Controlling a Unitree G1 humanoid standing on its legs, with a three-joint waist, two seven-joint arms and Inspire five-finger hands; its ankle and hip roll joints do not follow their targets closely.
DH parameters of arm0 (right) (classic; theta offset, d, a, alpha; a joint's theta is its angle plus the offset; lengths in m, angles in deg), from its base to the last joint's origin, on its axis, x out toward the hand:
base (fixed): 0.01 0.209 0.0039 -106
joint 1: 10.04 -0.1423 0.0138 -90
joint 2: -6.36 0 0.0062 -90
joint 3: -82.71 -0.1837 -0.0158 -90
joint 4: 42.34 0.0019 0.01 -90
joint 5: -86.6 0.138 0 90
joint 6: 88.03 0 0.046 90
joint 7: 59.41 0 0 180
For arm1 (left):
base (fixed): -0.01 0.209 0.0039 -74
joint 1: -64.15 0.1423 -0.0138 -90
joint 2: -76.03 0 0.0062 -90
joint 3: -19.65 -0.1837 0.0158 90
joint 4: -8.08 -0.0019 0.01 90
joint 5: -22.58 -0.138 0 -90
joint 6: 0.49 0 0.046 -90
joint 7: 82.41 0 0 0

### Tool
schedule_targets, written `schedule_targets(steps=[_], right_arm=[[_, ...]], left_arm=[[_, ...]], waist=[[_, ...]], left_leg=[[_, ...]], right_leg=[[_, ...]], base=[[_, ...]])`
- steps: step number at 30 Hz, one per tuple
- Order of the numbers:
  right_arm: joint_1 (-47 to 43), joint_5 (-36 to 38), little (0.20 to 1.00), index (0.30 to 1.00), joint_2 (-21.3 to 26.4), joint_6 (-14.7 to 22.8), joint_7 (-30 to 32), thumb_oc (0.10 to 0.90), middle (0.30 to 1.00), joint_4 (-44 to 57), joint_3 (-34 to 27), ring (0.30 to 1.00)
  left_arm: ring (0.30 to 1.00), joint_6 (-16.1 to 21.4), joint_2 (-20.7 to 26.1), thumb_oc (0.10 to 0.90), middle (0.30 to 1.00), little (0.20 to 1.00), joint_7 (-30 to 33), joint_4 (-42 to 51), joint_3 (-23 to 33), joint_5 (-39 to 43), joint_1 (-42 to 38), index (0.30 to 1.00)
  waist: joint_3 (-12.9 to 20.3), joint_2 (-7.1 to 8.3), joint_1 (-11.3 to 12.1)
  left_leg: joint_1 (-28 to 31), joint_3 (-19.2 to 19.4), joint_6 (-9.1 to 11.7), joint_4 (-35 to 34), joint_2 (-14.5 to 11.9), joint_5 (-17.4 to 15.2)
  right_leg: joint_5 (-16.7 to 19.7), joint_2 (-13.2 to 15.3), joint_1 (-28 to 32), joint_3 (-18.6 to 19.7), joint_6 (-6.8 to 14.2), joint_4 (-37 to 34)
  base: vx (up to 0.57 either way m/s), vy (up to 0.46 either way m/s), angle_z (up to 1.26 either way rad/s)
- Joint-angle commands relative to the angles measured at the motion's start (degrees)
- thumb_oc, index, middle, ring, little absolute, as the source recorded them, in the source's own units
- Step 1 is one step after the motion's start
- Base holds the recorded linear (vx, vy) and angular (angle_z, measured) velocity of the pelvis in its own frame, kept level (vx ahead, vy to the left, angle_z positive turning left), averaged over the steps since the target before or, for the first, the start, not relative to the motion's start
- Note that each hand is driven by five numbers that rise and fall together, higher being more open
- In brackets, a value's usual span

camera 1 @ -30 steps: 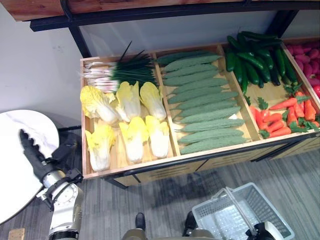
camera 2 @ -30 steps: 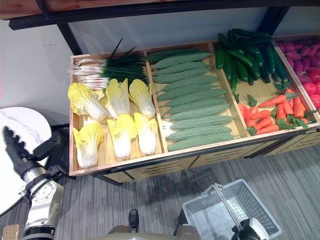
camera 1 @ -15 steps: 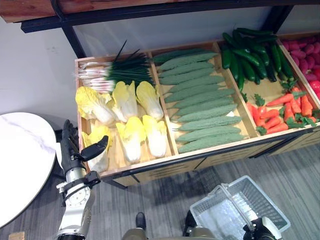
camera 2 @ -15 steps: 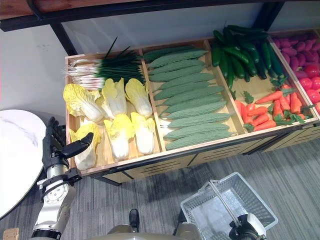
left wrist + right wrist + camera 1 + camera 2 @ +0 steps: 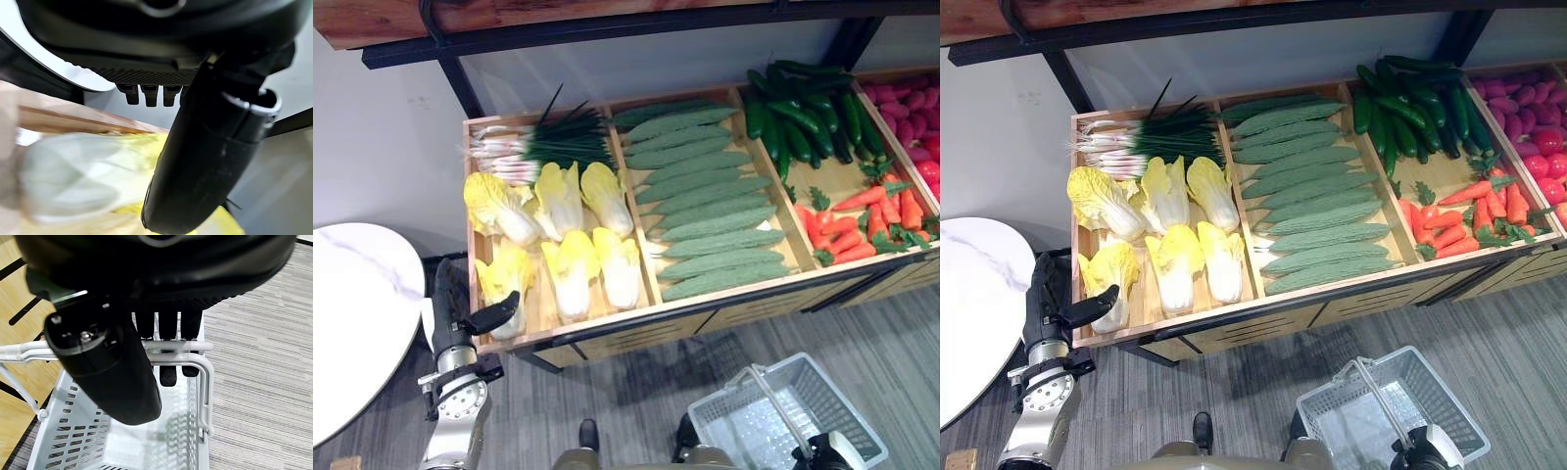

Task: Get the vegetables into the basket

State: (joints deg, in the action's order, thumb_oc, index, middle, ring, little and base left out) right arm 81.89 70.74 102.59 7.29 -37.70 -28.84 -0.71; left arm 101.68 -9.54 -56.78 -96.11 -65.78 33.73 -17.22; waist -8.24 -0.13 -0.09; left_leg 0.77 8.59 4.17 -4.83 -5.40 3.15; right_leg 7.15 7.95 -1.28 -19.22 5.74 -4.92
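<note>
A wooden display crate (image 5: pixel 597 328) holds several yellow napa cabbages (image 5: pixel 570 269) in its left compartment. My left hand (image 5: pixel 450 304) stands open at the crate's front-left corner, fingers straight. Its thumb (image 5: pixel 205 161) reaches toward the front-left cabbage (image 5: pixel 504 289), and I cannot tell whether it touches. That cabbage (image 5: pixel 83 171) lies just past the thumb in the left wrist view. Low on the right, my right hand (image 5: pixel 161 264) is shut on the handle (image 5: pixel 195 346) of a white plastic basket (image 5: pixel 847 397), which looks empty.
Green onions (image 5: pixel 548 147) lie behind the cabbages. Bumpy green gourds (image 5: pixel 705 196), dark cucumbers (image 5: pixel 808 113), carrots (image 5: pixel 862 225) and red produce (image 5: pixel 911 117) fill the compartments to the right. A round white table (image 5: pixel 352 313) stands to the left. A black shelf frame (image 5: pixel 607 24) runs overhead.
My left hand swung from beside the white table over to the crate's front-left corner by the cabbage, then sank a little. The basket stayed in my right hand.
</note>
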Motion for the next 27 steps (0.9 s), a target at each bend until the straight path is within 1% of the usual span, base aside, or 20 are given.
schedule_targets(steps=[1,4,5,7,11,12,17,23,27], right_arm=[[-1.75,0.62,0.3,0.3,1.45,0.19,3.27,0.4,0.3,-0.6,1.22,0.3],[-2.02,0.27,0.3,0.3,1.61,0.25,3.35,0.4,0.3,0.42,1.67,0.3],[-1.99,0.2,0.3,0.3,1.46,0.33,3.43,0.4,0.3,0.55,1.82,0.3],[-2.04,0.31,0.3,0.3,1.32,0.37,3.62,0.4,0.3,0.25,1.7,0.3],[-2.05,0.6,0.3,0.3,1.11,0.48,4.0,0.4,0.3,-0.08,1.45,0.3],[-1.96,0.81,0.3,0.3,0.98,0.59,3.97,0.4,0.3,-0.28,1.35,0.3],[-2.08,0.88,0.3,0.3,0.76,0.64,4.03,0.4,0.3,-0.39,1.52,0.3],[-2.14,1.03,0.3,0.3,0.76,0.58,4.35,0.4,0.3,-0.62,1.59,0.3],[-2.33,1.2,0.3,0.3,0.65,0.55,4.49,0.4,0.3,-0.69,1.64,0.3]], left_arm=[[1.0,4.2,5.25,0.9,1.0,1.0,1.71,2.84,3.19,-2.56,-4.05,1.0],[1.0,3.74,5.75,0.9,1.0,1.0,1.64,0.72,2.71,-2.82,-5.15,1.0],[1.0,3.95,5.03,0.9,1.0,1.0,1.72,0.54,1.2,-4.22,-5.29,1.0],[1.0,3.85,4.69,0.9,1.0,1.0,1.36,2.53,0.31,-5.0,-4.84,1.0],[1.0,3.72,5.43,0.9,1.0,1.0,0.85,5.69,-0.22,-6.73,-3.87,1.0],[1.0,3.77,6.18,0.9,1.0,1.0,0.53,7.07,-0.54,-8.3,-3.49,1.0],[1.0,3.55,7.14,0.9,1.0,1.0,0.54,8.7,-1.24,-10.64,-2.97,1.0],[1.0,2.76,6.67,0.9,1.0,1.0,0.56,6.05,-1.87,-10.55,-2.78,1.0],[1.0,2.09,6.88,0.9,1.0,1.0,0.59,4.08,-2.62,-11.86,-3.09,1.0]], waist=[[3.0,4.16,-0.19],[2.96,4.2,-0.79],[2.9,4.26,-0.89],[2.86,4.36,-0.8],[2.67,4.36,-0.71],[2.59,4.3,-0.64],[2.52,4.23,-0.58],[2.48,4.28,-0.52],[2.44,4.48,-0.58]], left_leg=[[-1.27,-1.24,3.5,-0.17,-2.84,-0.04],[-1.21,-0.94,3.54,-0.17,-2.99,-0.03],[-1.19,-0.89,3.53,-0.17,-3.04,-0.06],[-1.24,-0.94,3.49,-0.17,-3.04,-0.13],[-1.41,-1.07,3.47,-0.17,-3.04,-0.09],[-1.47,-1.09,3.46,-0.17,-3.04,-0.12],[-1.34,-0.94,3.49,-0.17,-3.12,-0.18],[-1.35,-0.84,3.49,-0.17,-3.08,-0.21],[-1.34,-0.79,3.45,-0.17,-3.15,-0.23]], right_leg=[[1.72,5.7,-0.45,4.58,6.27,-0.08],[1.76,5.6,-0.66,5.02,6.25,-0.08],[1.78,5.59,-0.74,5.04,6.22,-0.08],[1.73,5.5,-0.74,5.07,6.24,-0.08],[1.7,5.48,-0.74,4.97,6.23,-0.08],[1.68,5.47,-0.77,5.02,6.26,-0.08],[1.63,5.46,-0.79,5.16,6.26,-0.08],[1.59,5.47,-0.82,5.14,6.25,-0.08],[1.61,5.42,-0.82,5.18,6.25,-0.08]], base=[[0.0,0.0,0.0],[0.0,0.0,-0.03],[0.0,-0.008,-0.05],[0.0,-0.006,-0.02],[0.0,0.0,0.0],[0.0,0.0,0.0],[0.0,-0.002,-0.02],[0.0,-0.001,-0.01],[0.0,0.0,0.0]])
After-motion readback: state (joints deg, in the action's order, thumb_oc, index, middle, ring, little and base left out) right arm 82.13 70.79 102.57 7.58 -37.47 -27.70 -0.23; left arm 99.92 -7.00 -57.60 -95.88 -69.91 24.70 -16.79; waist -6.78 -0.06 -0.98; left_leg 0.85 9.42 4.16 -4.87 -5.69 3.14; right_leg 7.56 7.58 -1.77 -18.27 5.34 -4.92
